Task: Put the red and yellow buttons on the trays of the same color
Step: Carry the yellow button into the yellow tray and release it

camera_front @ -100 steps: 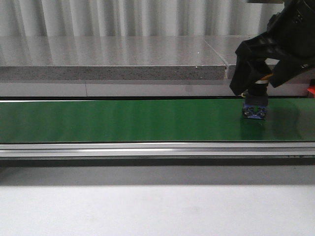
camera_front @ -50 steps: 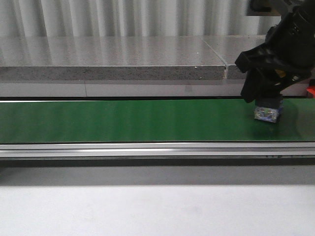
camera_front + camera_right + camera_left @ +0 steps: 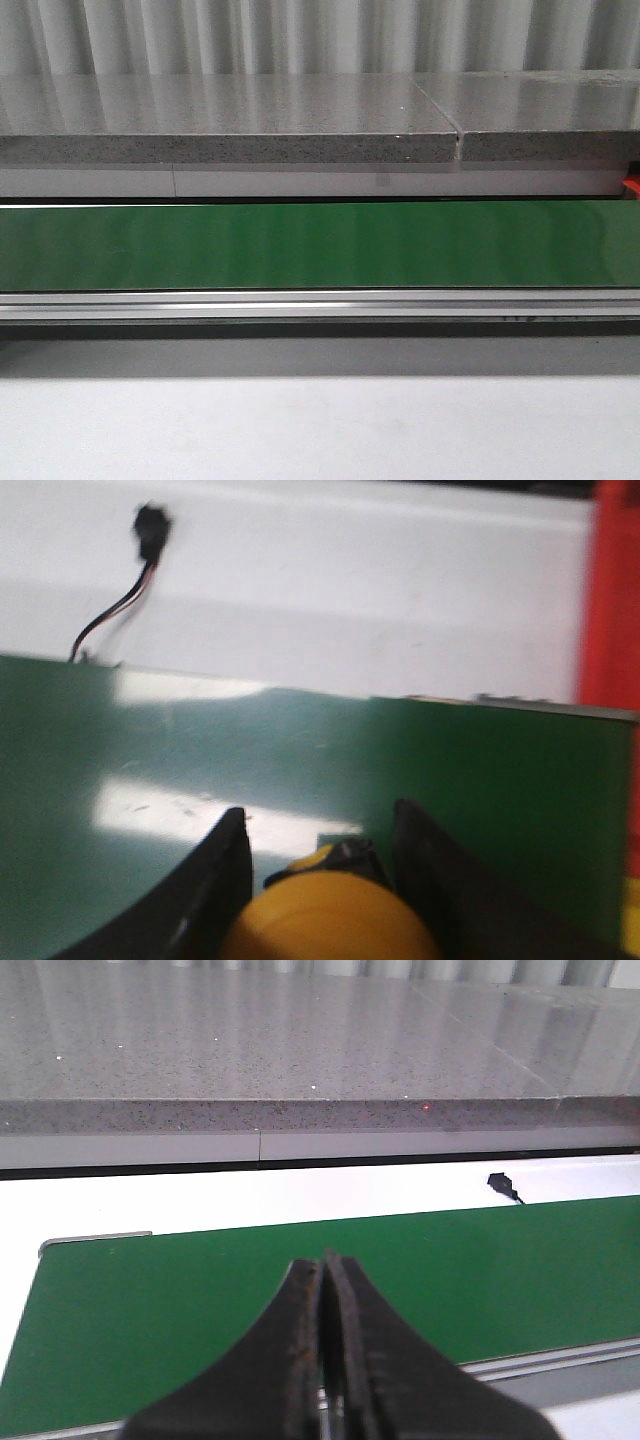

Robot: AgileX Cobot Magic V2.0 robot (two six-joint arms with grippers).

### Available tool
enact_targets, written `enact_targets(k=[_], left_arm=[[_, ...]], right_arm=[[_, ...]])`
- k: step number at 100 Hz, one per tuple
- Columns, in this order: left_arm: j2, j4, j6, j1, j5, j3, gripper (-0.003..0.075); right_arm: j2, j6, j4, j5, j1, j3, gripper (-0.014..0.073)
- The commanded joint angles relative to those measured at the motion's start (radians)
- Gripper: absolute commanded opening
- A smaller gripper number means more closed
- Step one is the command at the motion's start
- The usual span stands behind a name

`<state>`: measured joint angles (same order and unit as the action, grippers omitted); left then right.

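Right gripper (image 3: 320, 880) pinching yellow button (image 3: 330, 920), now gone from front view; left gripper (image 3: 325, 1360) pressed together.

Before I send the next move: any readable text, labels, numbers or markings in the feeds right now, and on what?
None: no readable text in any view.
Green belt: plain.
Grey stone ledge: only speckle.
Yellow button in the right claw: blurred, no print visible.
Left claw: bare, shut.

Surface materials and finishes at the conveyor station.
Smooth green belt (image 3: 300, 245) with a soft sheen; brushed metal rail (image 3: 300, 305); polished speckled stone ledge (image 3: 230, 120); between the right jaws, a glossy yellow plastic button (image 3: 325, 925); matt black left fingers (image 3: 300, 1360).
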<state>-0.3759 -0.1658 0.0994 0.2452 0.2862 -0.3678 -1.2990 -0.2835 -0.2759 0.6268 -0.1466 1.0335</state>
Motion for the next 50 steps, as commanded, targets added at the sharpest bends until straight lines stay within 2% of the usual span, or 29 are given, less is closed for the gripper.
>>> enact_targets(k=[1,27,38,50], left_arm=[[-0.005,-0.005,0.001,0.007,-0.069,-0.029,-0.0021],[-0.005,-0.005,0.001,0.007,-0.069,-0.029,-0.0021],[-0.005,-0.005,0.001,0.007,-0.069,-0.029,-0.0021],[-0.005,-0.005,0.001,0.007,-0.069,-0.029,-0.0021]], right_arm=[[0.109,0.048,-0.008,-0.033,-0.128,0.032,0.0121],[0.180,0.231,-0.008,-0.087,-0.514,0.029,0.0121],[0.160,0.272,-0.008,-0.117,-0.602,0.029,0.0121],[0.127,0.274,-0.008,-0.128,-0.649,0.029,0.0121]])
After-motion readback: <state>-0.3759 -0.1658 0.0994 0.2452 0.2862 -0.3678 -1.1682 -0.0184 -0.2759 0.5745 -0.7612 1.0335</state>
